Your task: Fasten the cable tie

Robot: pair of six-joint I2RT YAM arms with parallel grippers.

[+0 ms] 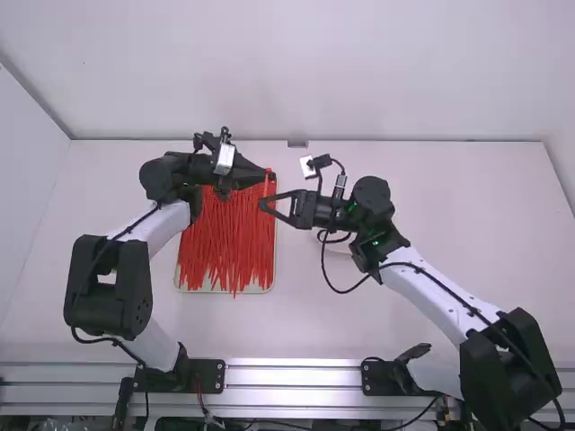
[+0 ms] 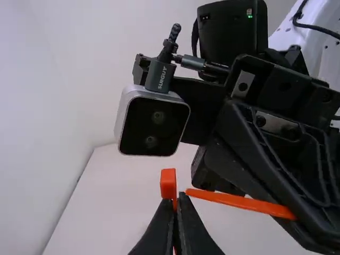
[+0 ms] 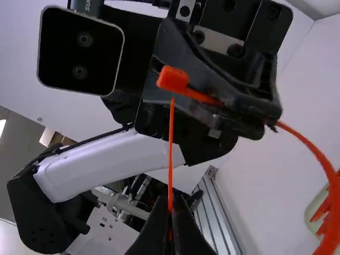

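Between left claw (image 2: 176, 206) and right claw (image 3: 170, 206), both pinched tight on it, runs the cable tie (image 2: 168, 182).

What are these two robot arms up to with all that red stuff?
They are working on one red cable tie, held up between them over the edge of a pile of red ties on the table. The left gripper is shut on it just below its square head. The right gripper is shut on the thin tail, which points toward that head. Whether the tail has entered the head's slot I cannot tell.
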